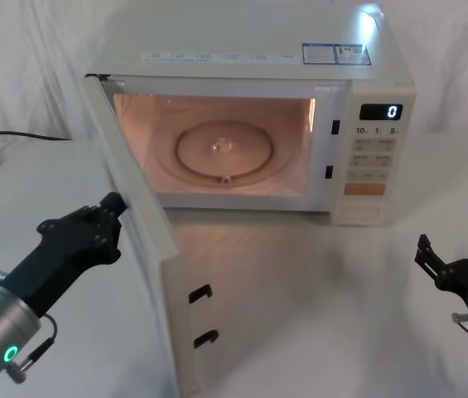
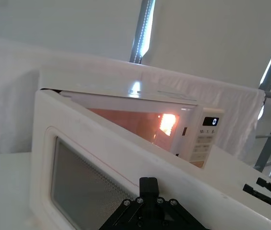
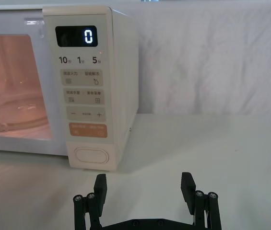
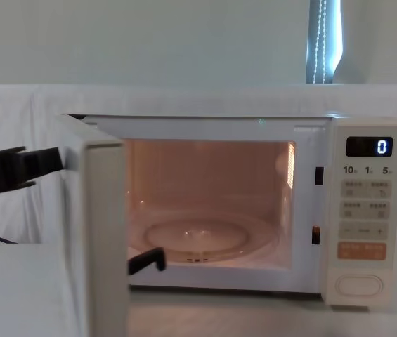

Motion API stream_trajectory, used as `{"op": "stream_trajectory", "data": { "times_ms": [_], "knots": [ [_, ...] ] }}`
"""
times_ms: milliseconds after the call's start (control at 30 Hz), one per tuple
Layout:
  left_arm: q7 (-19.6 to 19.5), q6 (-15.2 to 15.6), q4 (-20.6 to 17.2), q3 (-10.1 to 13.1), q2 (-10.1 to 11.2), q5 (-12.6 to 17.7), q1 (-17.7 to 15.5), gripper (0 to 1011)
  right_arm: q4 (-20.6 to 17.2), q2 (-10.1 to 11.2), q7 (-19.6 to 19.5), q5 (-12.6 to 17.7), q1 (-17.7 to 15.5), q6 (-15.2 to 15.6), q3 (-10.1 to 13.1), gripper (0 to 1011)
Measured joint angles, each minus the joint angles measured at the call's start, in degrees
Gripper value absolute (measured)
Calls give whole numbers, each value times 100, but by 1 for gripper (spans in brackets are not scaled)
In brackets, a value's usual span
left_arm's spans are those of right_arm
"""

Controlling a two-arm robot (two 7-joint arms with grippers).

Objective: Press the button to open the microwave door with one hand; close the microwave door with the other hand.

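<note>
My right claw hovers low over the bench, fingers spread and released, aimed past the microwave's right side; my left claw touches the outer face of the microwave door, grip state I cannot tell; the door swings wide toward me, hinged left; beyond, the microwave cavity glows.

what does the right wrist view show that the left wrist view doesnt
Right wrist alone: the button below the orange key, and the open right gripper back from the panel.
Left wrist alone: the microwave door's outer face and window, the left gripper against it.
Both: the microwave's lit cavity and display reading 0.
</note>
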Motion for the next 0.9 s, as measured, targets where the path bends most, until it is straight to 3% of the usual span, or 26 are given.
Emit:
{"op": "stream_trajectory", "data": {
  "times_ms": [367,567,900],
  "knots": [
    [146,-89,222,392,-15,49,-396,0,0,0,0,0,0,0,0,1002],
    [336,-214,442,730,-60,299,-720,0,0,0,0,0,0,0,-1,1002],
    [501,-253,907,1227,-358,612,-1362,0,0,0,0,0,0,0,-1,1002]
  ]
}}
